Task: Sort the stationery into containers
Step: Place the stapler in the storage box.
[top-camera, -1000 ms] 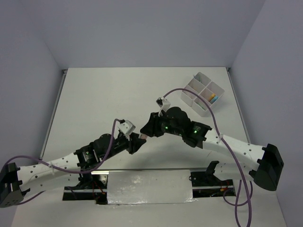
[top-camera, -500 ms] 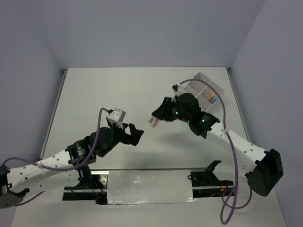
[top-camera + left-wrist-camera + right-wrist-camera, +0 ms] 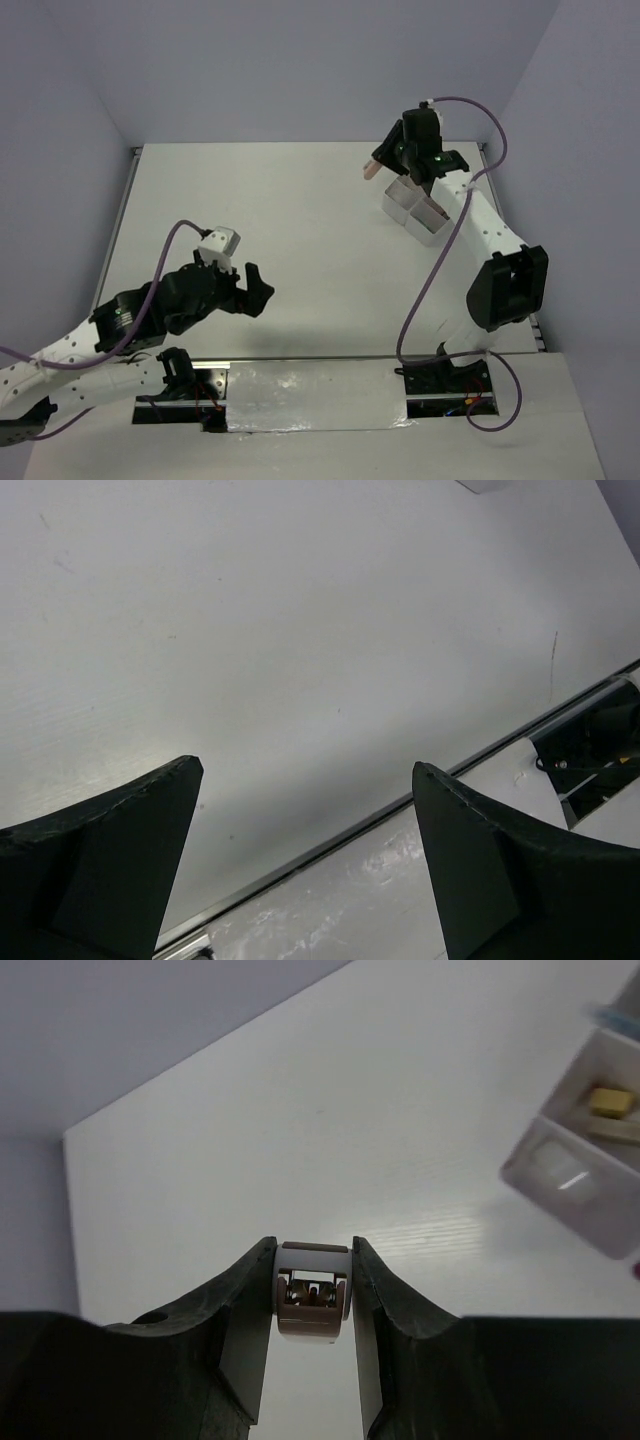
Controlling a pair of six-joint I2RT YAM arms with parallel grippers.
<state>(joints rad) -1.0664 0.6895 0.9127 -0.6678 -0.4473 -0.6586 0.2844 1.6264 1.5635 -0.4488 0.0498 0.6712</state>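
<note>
My right gripper [image 3: 377,164] hangs in the air at the far right, just left of the white divided tray [image 3: 398,212], which its arm partly covers. It is shut on a small pinkish-beige stationery piece [image 3: 369,172]; in the right wrist view this piece [image 3: 312,1300] sits squeezed between both fingers of the gripper [image 3: 313,1252]. That view shows the tray [image 3: 560,1175] to the right, with a yellow piece [image 3: 609,1100] in one compartment. My left gripper [image 3: 256,294] is open above the table near the front left; the left wrist view shows nothing in the gripper [image 3: 306,767].
The metal rail [image 3: 330,840] of the table's near edge runs under the left gripper. Grey walls close off the back and both sides. The right arm's purple cable [image 3: 440,260] loops over the table beside the tray.
The two grippers met at the table's middle. The left one opened and drew back to the front left. The right arm swung to the far right beside the tray, carrying the piece.
</note>
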